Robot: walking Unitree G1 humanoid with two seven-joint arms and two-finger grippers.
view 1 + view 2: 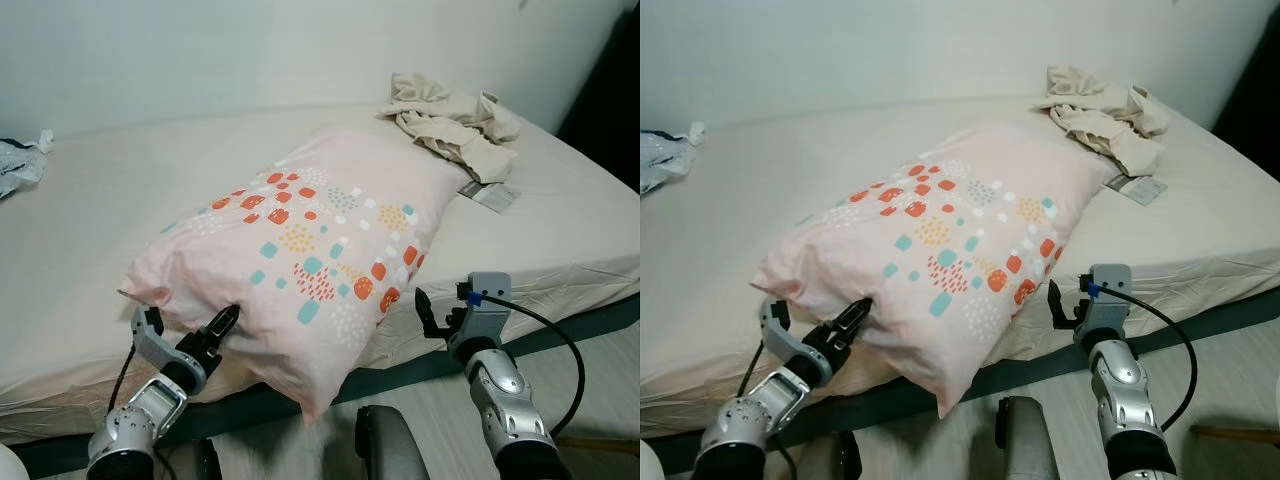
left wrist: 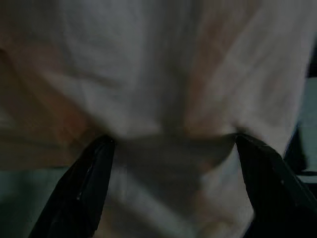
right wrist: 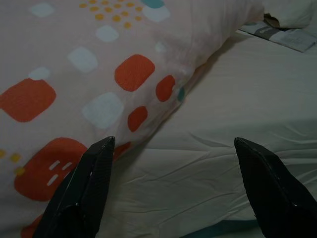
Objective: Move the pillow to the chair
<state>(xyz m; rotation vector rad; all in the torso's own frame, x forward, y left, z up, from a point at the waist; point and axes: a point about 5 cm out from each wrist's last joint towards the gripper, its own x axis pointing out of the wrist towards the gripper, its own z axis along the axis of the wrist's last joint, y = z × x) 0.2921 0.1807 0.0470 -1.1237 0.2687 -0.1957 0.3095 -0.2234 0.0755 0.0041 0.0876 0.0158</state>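
Right now your left gripper (image 1: pixel 190 335) is at the near left, its black fingers spread apart and pressed up against the near left end of the pillow (image 1: pixel 310 250); from the left wrist view the pink fabric bulges between the two fingers (image 2: pixel 84 188), which have not closed on it. Your right gripper (image 1: pixel 440 315) hovers at the near right, just beside the pillow's right edge, with its jaws also wide apart and holding nothing; the right wrist view has the orange and white patches of the pillow on one side and bare sheet between the fingers.

You'll find the pillow lying diagonally on the bed (image 1: pixel 100 220), its near corner hanging over the mattress edge and its far end pointing toward the back right. Just past that far end lies a small flat packet (image 1: pixel 490 193), and farther still a crumpled beige cloth (image 1: pixel 455 125). At the far left edge of the bed sits a crinkled plastic bag (image 1: pixel 20 165).
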